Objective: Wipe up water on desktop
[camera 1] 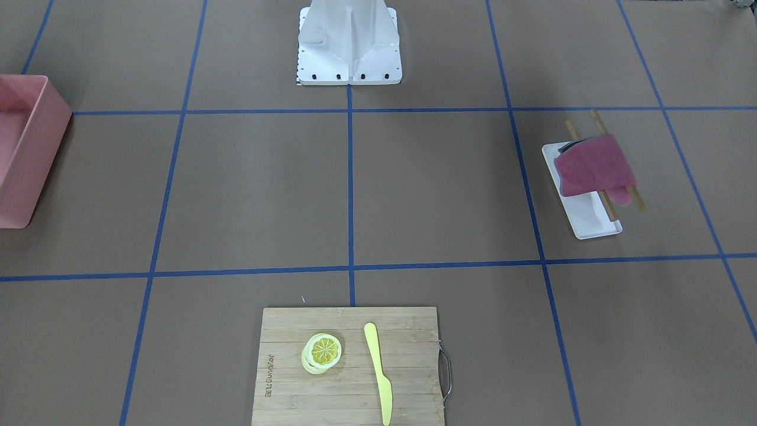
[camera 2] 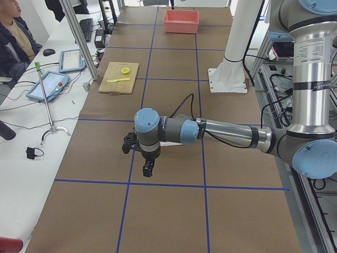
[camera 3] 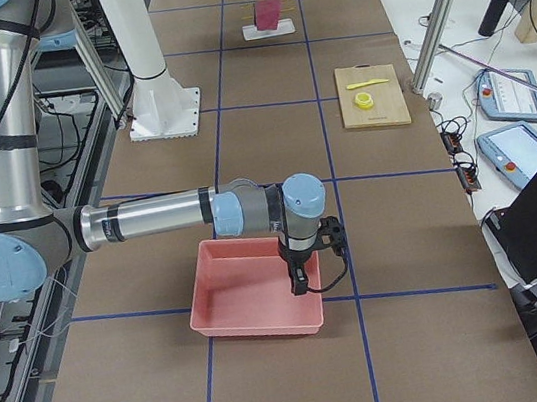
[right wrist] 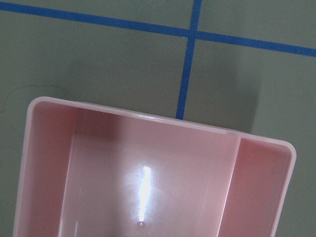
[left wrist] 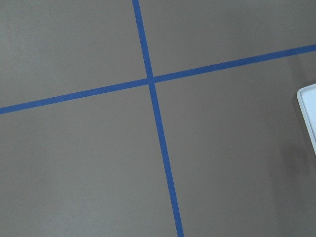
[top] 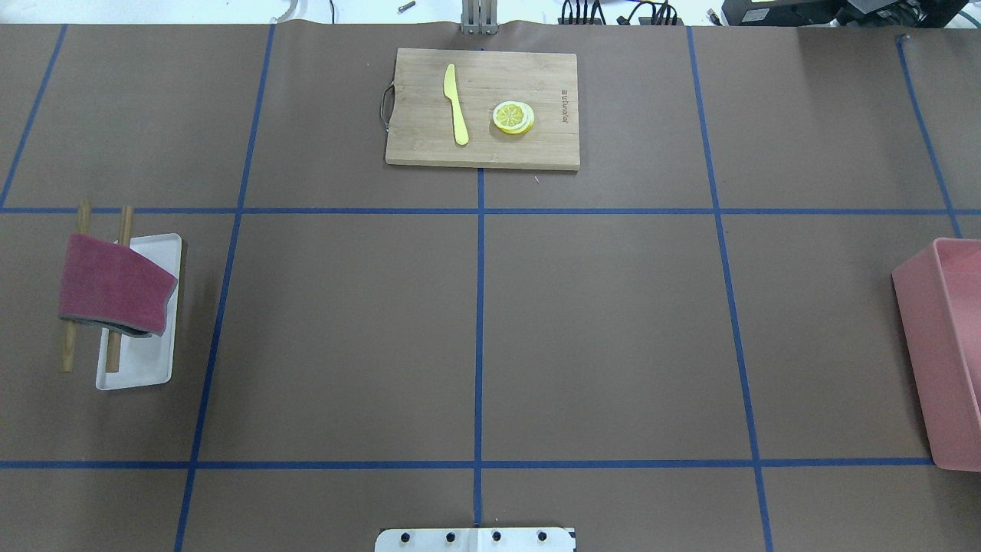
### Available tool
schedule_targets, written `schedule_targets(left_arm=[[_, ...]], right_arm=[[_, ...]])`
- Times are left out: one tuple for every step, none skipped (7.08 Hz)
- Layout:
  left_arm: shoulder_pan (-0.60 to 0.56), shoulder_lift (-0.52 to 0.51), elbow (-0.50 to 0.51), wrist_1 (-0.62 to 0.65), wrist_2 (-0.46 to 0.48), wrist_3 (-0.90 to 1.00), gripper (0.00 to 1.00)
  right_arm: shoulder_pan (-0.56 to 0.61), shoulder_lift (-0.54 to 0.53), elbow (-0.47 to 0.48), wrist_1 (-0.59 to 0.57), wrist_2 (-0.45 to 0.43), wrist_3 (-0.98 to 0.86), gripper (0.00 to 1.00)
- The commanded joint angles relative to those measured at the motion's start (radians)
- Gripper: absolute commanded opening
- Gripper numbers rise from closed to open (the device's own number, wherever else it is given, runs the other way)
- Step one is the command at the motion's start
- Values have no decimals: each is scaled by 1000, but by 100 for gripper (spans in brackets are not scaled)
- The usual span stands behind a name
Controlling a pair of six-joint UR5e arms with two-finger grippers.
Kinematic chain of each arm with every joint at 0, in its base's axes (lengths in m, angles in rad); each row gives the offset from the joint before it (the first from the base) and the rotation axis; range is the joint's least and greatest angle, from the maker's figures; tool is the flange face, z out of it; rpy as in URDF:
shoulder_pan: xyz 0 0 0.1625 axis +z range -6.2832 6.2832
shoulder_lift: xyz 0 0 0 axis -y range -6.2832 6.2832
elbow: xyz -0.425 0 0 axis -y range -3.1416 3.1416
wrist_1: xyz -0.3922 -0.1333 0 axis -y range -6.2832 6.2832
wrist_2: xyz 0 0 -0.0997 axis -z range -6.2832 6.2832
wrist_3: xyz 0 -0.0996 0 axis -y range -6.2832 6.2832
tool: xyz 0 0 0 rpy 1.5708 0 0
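The brown surface [top: 598, 330], crossed by blue tape lines, fills the overhead view from edge to edge. Outside that view, the left gripper [camera 2: 148, 169] hangs over bare surface beside a tape line. It shows only in the side view, so I cannot tell whether its fingers are spread or pressed together. Near it, a dark red cloth [top: 115, 284] is draped over two wooden sticks [top: 69, 349] that lie partly across a white tray [top: 138, 368]. At the middle of the far edge lies a cutting board [top: 429, 146] carrying a yellow knife [top: 457, 103] and lemon slices [top: 513, 117], which overlap. At the right stands a pink bin [top: 946, 345]. The right gripper [camera 3: 301, 282] hangs over it, and I cannot tell its state either.
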Motion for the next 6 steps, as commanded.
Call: schedule_targets(left_arm=[[-1, 0, -9, -1, 0, -2, 98], [-1, 0, -12, -2, -2, 0, 98], [0, -3, -38, -2, 0, 0, 98], [0, -16, -34, -4, -2, 2, 98], [0, 7, -50, -60, -21, 9, 98], [0, 33, -32, -141, -44, -1, 98]], right_arm=[[-1, 0, 1, 0, 2, 4, 100], [-1, 5, 3, 2, 2, 6, 100], [-3, 17, 11, 0, 2, 10, 100], [-3, 23, 14, 2, 6, 10, 100], [-3, 22, 18, 2, 8, 10, 100], [-3, 22, 24, 0, 6, 12, 100]])
